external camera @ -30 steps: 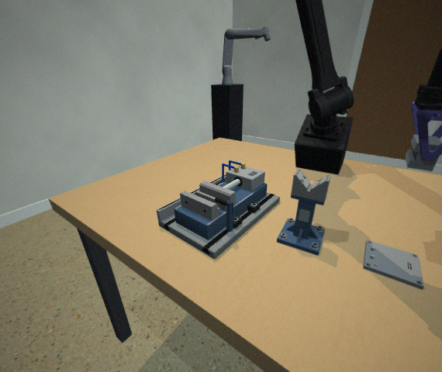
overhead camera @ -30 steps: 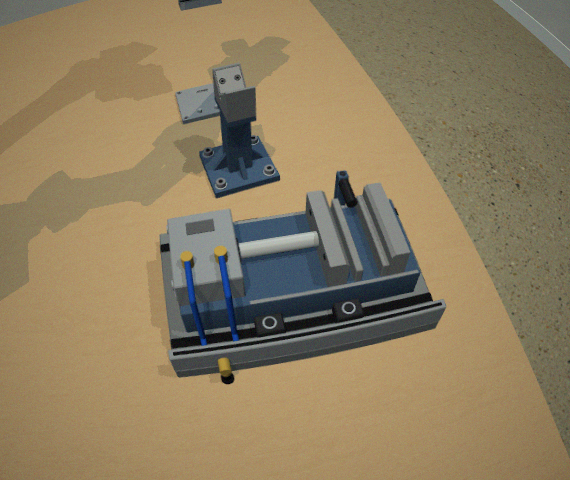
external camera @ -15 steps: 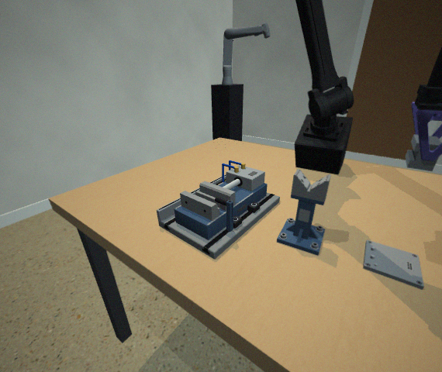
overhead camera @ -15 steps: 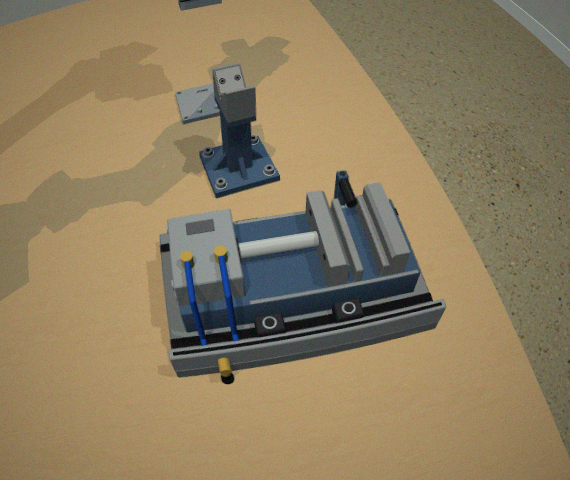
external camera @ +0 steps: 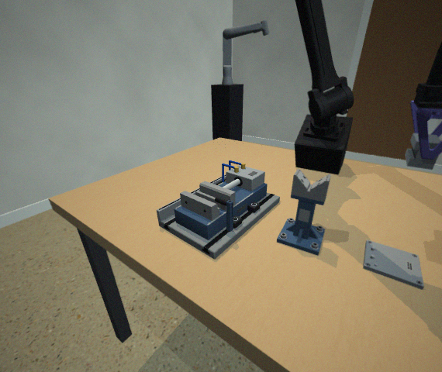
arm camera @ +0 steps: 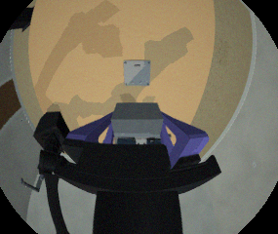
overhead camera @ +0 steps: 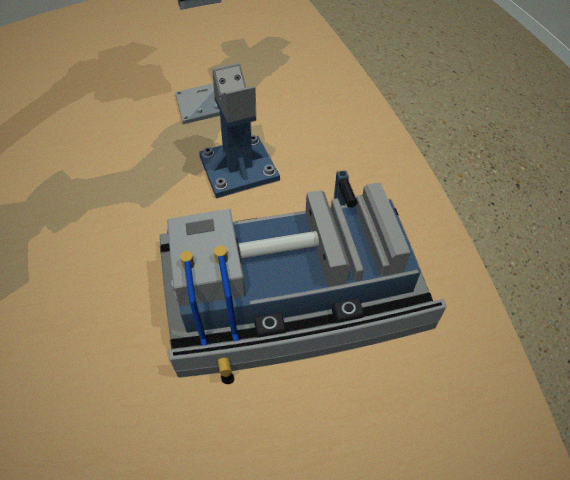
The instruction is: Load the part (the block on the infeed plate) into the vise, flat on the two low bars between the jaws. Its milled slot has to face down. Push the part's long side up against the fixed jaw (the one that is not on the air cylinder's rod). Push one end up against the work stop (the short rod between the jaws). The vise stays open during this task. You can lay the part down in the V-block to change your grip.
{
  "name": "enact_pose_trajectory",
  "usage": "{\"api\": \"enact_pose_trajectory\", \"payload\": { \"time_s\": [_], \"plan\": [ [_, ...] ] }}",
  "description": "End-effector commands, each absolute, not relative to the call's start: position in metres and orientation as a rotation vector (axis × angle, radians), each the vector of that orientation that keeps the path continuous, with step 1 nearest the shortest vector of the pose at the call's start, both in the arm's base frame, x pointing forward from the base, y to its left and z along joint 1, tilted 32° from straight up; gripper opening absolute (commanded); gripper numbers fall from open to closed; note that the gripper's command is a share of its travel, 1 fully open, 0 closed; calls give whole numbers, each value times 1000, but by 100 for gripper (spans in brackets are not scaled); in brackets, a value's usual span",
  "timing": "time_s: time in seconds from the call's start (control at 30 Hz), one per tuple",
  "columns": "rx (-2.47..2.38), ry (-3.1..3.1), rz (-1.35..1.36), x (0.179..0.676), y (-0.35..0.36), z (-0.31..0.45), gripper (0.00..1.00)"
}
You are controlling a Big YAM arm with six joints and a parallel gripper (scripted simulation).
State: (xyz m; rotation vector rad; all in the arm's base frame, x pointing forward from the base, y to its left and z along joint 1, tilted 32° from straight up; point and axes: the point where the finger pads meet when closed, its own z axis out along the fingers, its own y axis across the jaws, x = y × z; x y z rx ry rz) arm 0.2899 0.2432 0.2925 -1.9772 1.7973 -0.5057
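My gripper (external camera: 420,156) hangs high above the table at the right edge of the exterior view, shut on the grey part (external camera: 418,160). In the wrist view the part (arm camera: 137,120) sits between the purple fingers, and the empty infeed plate (arm camera: 138,72) lies far below it. The plate also shows in the exterior and top views (external camera: 393,263) (overhead camera: 197,104). The vise (overhead camera: 295,268) stands open, with its two low bars (overhead camera: 358,235) between the jaws, the fixed jaw (overhead camera: 386,227) at the right and the work stop (overhead camera: 346,191) at the far end. I cannot tell which way the part's slot faces.
The V-block (external camera: 309,187) stands on its blue pedestal between the vise and the infeed plate, empty. The arm's black base (external camera: 320,149) sits at the table's back. The air cylinder (overhead camera: 204,253) with blue hoses is at the vise's left end.
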Motion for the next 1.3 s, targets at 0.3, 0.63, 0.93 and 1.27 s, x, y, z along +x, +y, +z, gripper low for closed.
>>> {"api": "enact_pose_trajectory", "payload": {
  "time_s": [0.3,0.63,0.93,1.27],
  "plan": [
    [-1952,1789,-508,300,222,307,0],
    [-1965,1789,-509,305,201,302,0],
    [-1971,1780,-512,313,173,306,0],
    [-1984,1773,-517,316,145,304,0]
  ]
}}
